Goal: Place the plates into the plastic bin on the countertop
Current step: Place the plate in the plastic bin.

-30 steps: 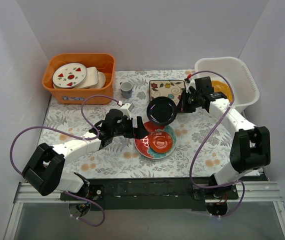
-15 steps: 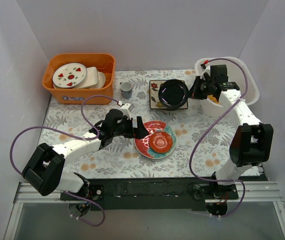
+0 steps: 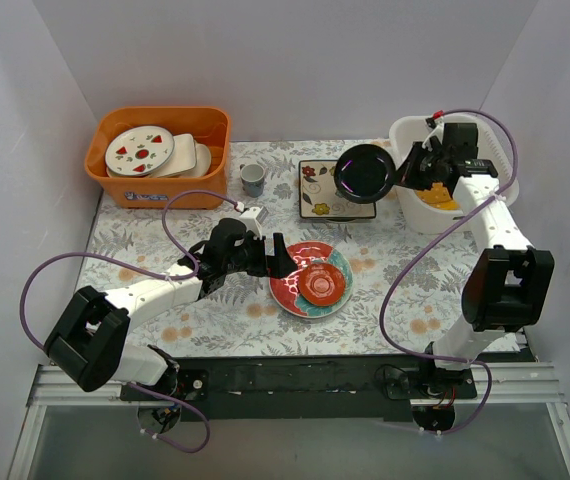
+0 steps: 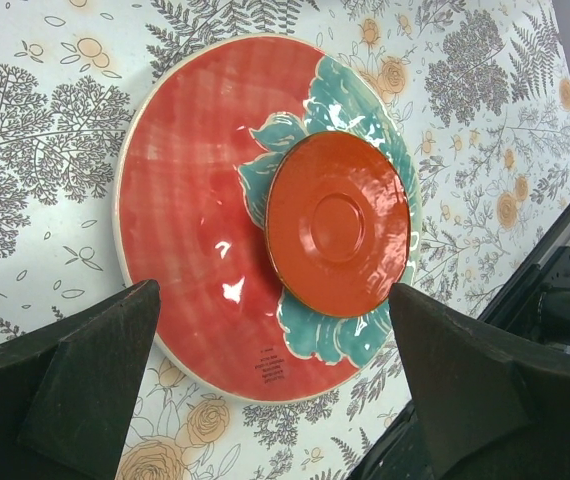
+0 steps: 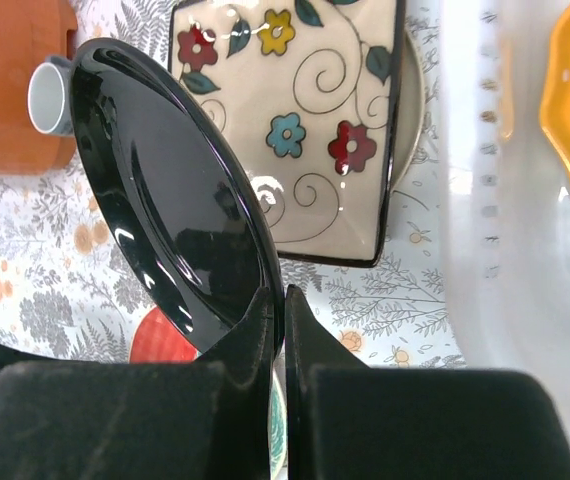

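Note:
My right gripper (image 3: 395, 172) is shut on the rim of the dark round plate (image 3: 365, 172) and holds it tilted in the air above the cream square floral plate (image 3: 317, 190), just left of the white plastic bin (image 3: 405, 128). A yellow scalloped plate (image 3: 443, 198) lies in the bin. In the right wrist view the fingers (image 5: 265, 330) pinch the dark plate (image 5: 175, 230) beside the bin's wall (image 5: 495, 220). My left gripper (image 3: 279, 262) is open at the left edge of the red-and-teal plate (image 4: 205, 230), which carries a small orange-red plate (image 4: 337, 222) on the countertop (image 3: 225, 320).
An orange bin (image 3: 115, 185) with white marked plates stands at the back left. A small cup (image 3: 253, 178) stands between it and the square plate. White walls close in the back and both sides.
My right gripper has carried the dark plate up and to the right, from above the red-and-teal plate to beside the white bin. The left arm has not moved.

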Robot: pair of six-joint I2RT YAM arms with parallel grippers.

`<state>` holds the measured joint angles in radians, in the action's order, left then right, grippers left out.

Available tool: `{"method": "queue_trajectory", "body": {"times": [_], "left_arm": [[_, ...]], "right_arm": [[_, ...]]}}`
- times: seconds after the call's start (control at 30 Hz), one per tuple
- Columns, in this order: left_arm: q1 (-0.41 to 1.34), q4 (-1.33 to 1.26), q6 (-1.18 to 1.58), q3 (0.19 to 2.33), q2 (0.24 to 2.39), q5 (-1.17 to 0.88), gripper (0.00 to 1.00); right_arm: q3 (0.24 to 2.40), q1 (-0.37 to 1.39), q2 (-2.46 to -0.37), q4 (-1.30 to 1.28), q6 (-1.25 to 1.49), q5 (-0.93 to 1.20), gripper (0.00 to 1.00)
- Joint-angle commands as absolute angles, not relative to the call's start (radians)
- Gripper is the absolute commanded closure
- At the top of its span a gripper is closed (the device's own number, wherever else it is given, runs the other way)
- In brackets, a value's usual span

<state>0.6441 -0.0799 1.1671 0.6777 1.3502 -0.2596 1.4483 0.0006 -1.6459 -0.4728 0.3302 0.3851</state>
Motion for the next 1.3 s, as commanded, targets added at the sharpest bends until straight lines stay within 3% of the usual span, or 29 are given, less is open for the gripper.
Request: {"method": "queue_trajectory", "body": {"times": [0.0, 0.8, 1.27], "left_arm": [[0.649, -0.075, 1.147, 0.692, 1.324, -0.242, 0.02], [0.649, -0.048, 1.123, 0.729, 1.353, -0.242, 0.02], [0.649, -0.041, 1.121, 0.723, 1.353, -0.236, 0.02]], "right_arm": [[1.505, -0.040, -1.643, -0.431, 0.354, 0.403, 0.99], [1.463, -0.207, -1.578, -0.318, 0.449, 0.356, 0.99], [1.465, -0.255, -1.525, -0.304, 0.454, 0.192, 0.99]]}}
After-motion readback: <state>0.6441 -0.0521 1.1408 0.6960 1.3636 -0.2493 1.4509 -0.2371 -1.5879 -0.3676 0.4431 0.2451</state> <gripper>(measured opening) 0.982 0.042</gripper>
